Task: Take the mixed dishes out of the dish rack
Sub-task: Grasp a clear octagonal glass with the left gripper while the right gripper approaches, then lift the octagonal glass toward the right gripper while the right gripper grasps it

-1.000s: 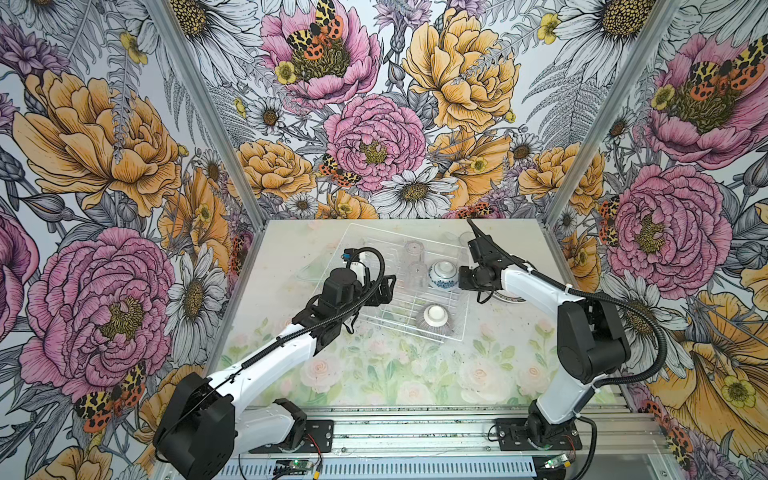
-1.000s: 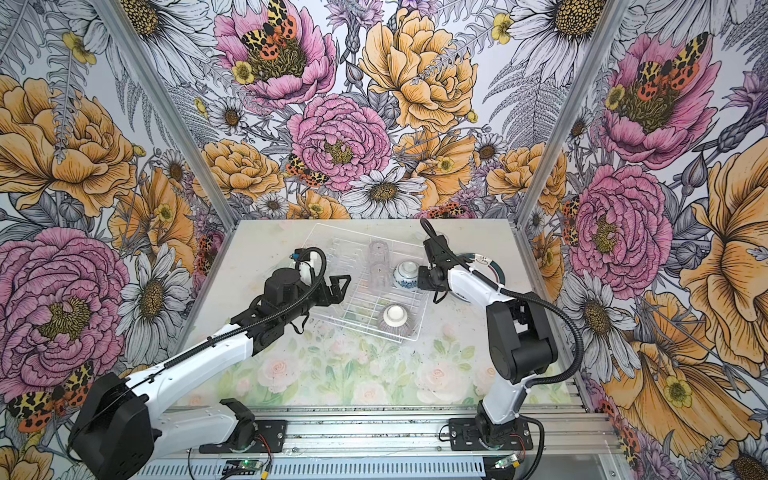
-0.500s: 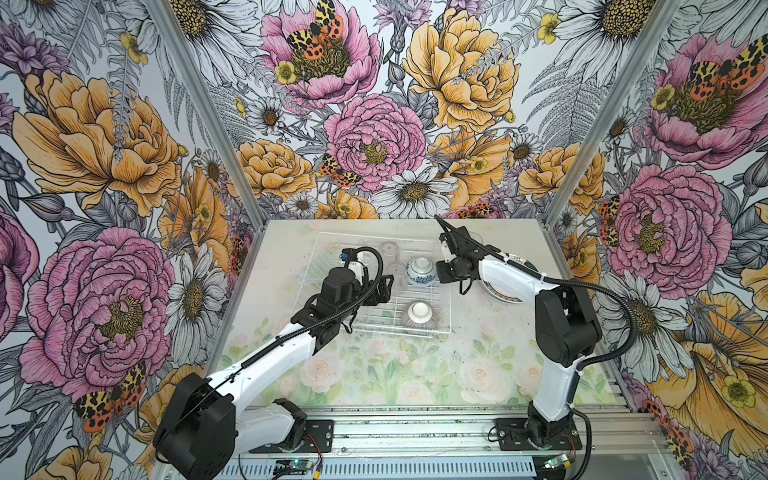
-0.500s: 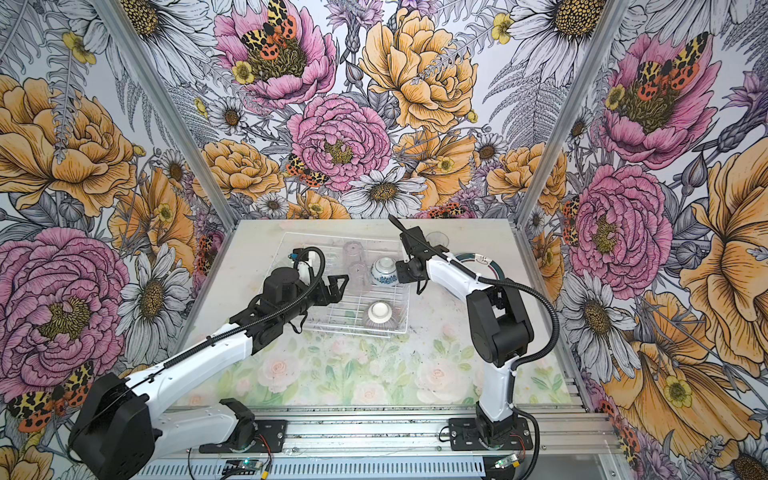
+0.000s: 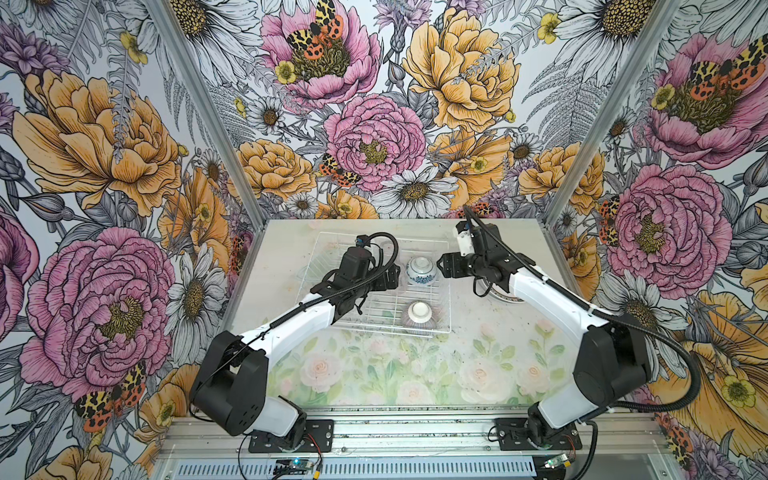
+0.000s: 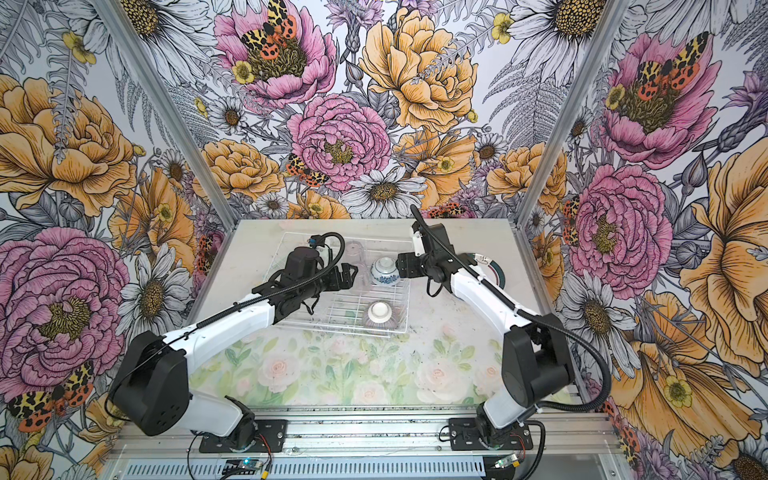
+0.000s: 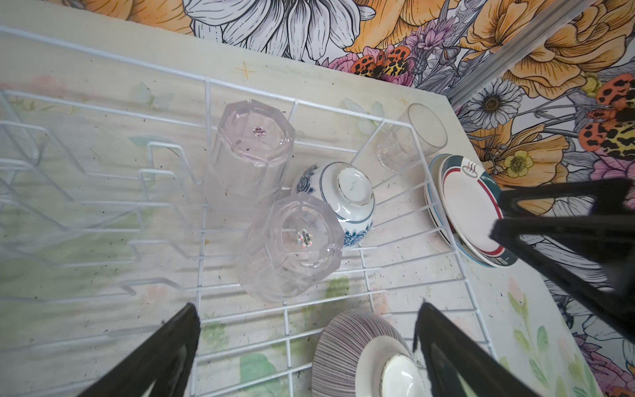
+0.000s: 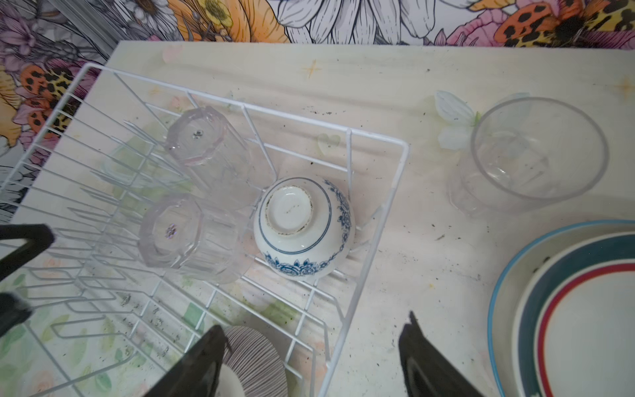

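Left tool (image 5: 387, 277) and right tool (image 5: 445, 270), both open and empty, are flanking the upturned blue-and-white floral bowl (image 5: 420, 270), which is lying in the dish rack (image 5: 415, 332). The ribbed greyish bowl (image 5: 419, 313) is sitting nearer the arm bases. The teal-and-red-rimmed white plate (image 8: 591, 330) is resting on the table (image 5: 478, 332) beside the rack.

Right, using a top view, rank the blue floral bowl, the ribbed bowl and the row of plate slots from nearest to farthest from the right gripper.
1. The blue-and-white floral bowl, just left of the right gripper, by the right rim of the dish rack.
2. The ribbed greyish bowl, in the rack's front right corner.
3. The row of plate slots, at the rack's left end.
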Motion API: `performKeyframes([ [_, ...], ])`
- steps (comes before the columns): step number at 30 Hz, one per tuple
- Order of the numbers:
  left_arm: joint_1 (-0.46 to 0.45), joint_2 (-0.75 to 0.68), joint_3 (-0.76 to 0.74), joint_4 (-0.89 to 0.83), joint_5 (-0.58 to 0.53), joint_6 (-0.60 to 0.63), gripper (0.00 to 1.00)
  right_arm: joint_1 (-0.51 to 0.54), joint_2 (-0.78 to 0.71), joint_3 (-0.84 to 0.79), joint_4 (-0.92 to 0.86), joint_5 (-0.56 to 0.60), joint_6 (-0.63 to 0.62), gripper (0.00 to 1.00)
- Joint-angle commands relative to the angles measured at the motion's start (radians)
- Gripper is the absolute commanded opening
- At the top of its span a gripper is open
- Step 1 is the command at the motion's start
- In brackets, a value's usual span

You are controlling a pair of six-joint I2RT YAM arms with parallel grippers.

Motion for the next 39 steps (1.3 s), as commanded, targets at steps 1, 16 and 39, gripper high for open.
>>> performKeyframes([
  [1, -0.012, 0.079, 0.077, -0.096, 0.014, 0.051, 0.99, -0.008, -0.116, -0.119, 0.112, -0.058, 0.045, 0.86],
  [16, -0.043, 0.3, 0.269, -0.174, -0.113, 0.116, 0.98, -0.005, -0.38, -0.541, 0.386, -0.089, 0.228, 0.95],
  [39, -0.088, 0.284, 0.302, -0.202, -0.27, 0.156, 0.63, 0.01, -0.365, -0.541, 0.413, -0.115, 0.273, 0.95],
])
